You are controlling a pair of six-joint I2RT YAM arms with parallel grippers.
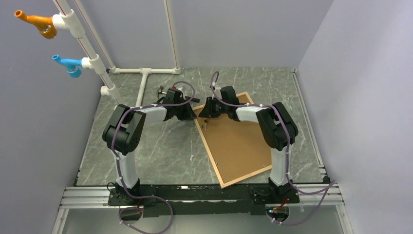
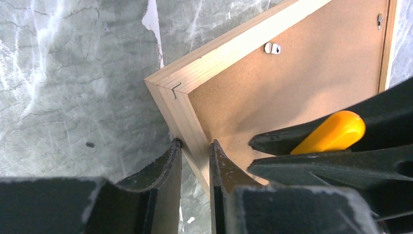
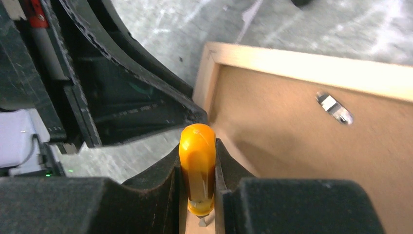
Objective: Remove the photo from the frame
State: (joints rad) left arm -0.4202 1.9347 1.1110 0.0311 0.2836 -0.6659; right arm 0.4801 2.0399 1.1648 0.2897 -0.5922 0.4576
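Grey-green marbled table [image 1: 160,146] filled the floor of the booth, with pale lavender walls [image 1: 243,29] on three sides and a white pipe structure [image 1: 143,85] at the far left carrying one orange fitting [image 1: 36,22] and one blue fitting [image 1: 68,63].

We saw one frame [image 1: 247,177] of light wood lying flat and face down, right of centre and turned at an angle. One photo [image 1: 238,144] sat inside it with only its brown back showing, so we judged that nothing had come out yet.

Both arms met at the frame's far corner. The left gripper [image 2: 196,148] was pinching the wooden border just near of that corner, one finger outside the wood and one on the brown back. The right gripper [image 3: 198,151] was pressed together on a single orange-handled tool [image 3: 197,165], which pointed toward the front, away from that corner. A thin metal shaft ran from its handle, so we took it for a screwdriver.

We counted two small metal clips on the back in the left wrist view, one [image 2: 272,48] beside the far border and another [image 2: 379,19] beside the right border. Whether either had been turned aside we could not tell.

By our reading the task was at an early stage. The clips needed freeing and the photo then had to be lifted out of the wood.
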